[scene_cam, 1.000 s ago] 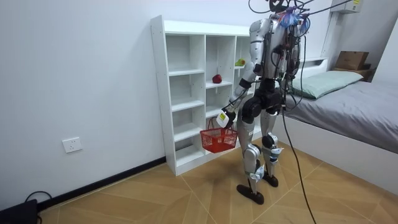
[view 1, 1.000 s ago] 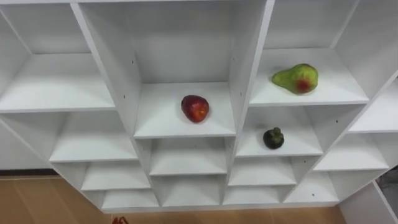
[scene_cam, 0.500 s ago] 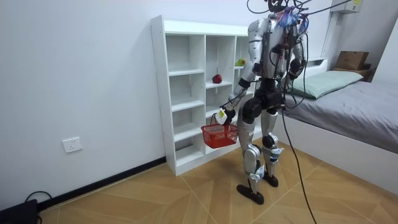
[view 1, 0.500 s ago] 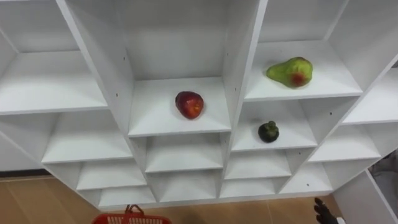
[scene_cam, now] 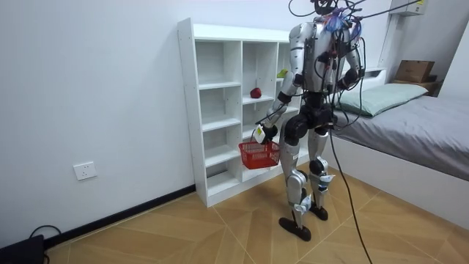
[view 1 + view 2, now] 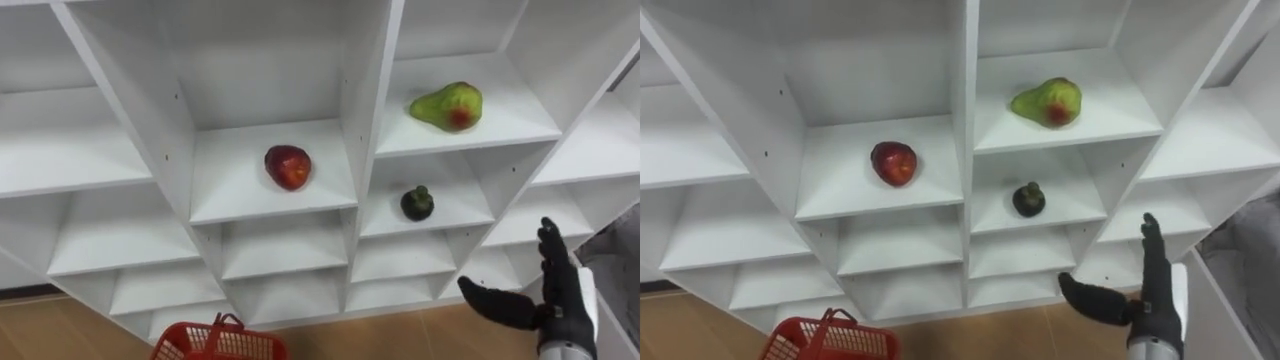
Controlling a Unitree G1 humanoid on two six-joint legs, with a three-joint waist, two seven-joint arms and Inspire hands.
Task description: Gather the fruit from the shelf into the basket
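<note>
Right robot hand [image 6: 558, 305] open; left robot hand [image 5: 260, 134] grips red basket [image 6: 215, 345]. Reach may clip the closet [image 6: 365, 100] or roll the apple [image 6: 288, 167] off.

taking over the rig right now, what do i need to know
Left hand carries the red basket by its handle, low before the closet.
Right hand open, raised at lower right, empty.
Red apple on a middle-column shelf; green pear one column right, higher; small dark fruit on the shelf below the pear.
Done: nothing picked. Left: all three fruits into the basket.
</note>
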